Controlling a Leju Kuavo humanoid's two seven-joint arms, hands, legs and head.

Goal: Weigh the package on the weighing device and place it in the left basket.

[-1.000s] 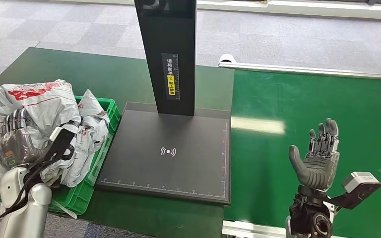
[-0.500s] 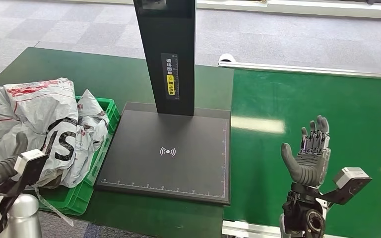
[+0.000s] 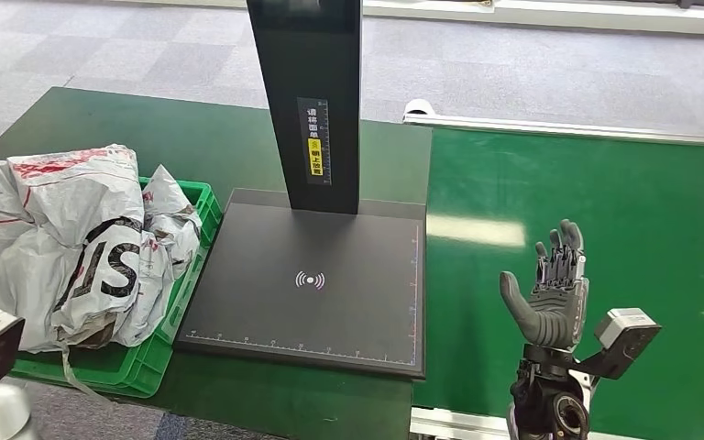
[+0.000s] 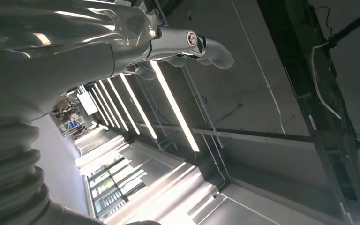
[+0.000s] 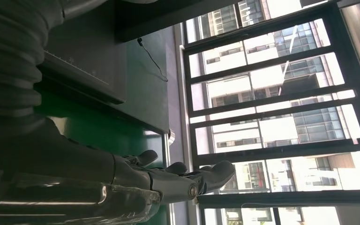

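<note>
Grey-white crumpled package [image 3: 82, 247] heaped in green basket [image 3: 197, 197] at left edge of surface [image 3: 238, 147], just beside black weighing device [image 3: 312, 284], platform bare, so weighing and drop judged done. Right hand [image 3: 550, 298] raised over green conveyor [image 3: 605, 211], fingers apart, holding nothing, well apart from package across scale; left hand [image 4: 187, 44] seen from wrist view against ceiling, fingers extended, nothing visibly held. Package lying left of scale, long axis roughly near-to-far along basket, left arm clearly nearer for any further touch.
</note>
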